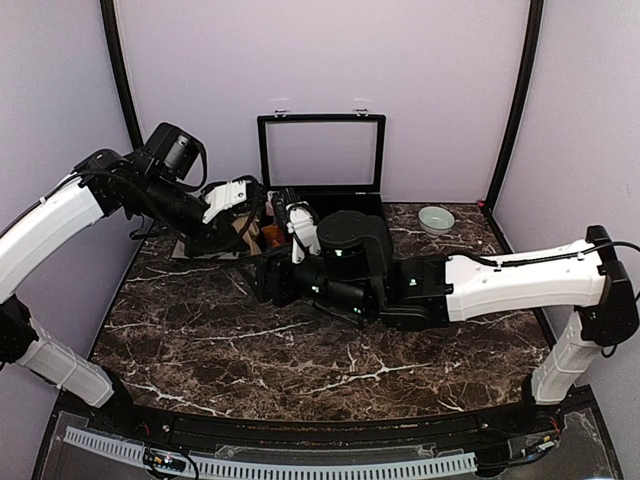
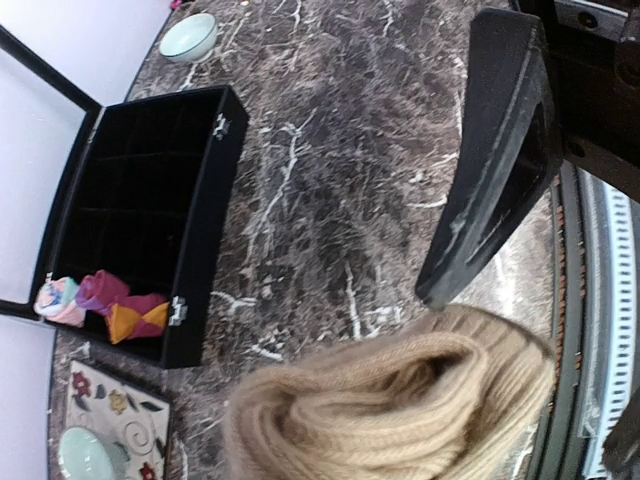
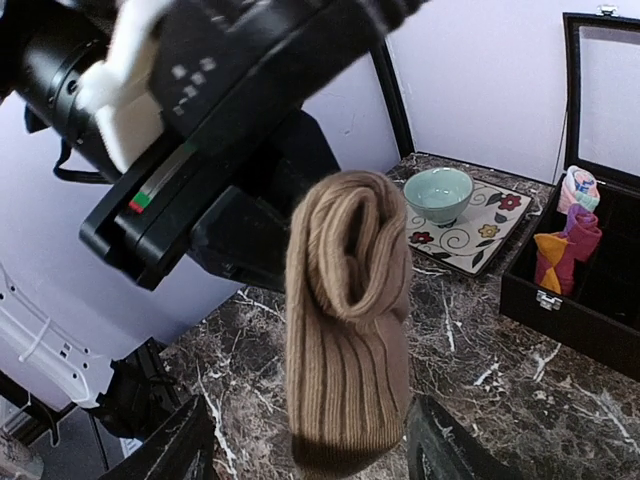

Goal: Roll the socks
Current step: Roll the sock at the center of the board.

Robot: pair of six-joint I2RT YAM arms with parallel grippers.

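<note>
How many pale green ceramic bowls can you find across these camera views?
2. One pale green bowl sits on the marble table beside the black box; the other bowl rests on the flowered square plate.

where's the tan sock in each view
Top external: tan sock, a small, partly hidden patch upper left of centre.
Left wrist: tan sock along the bottom edge, centre to right.
Right wrist: tan sock hanging in the centre.
Shared landmark: black box with its lid open.
</note>
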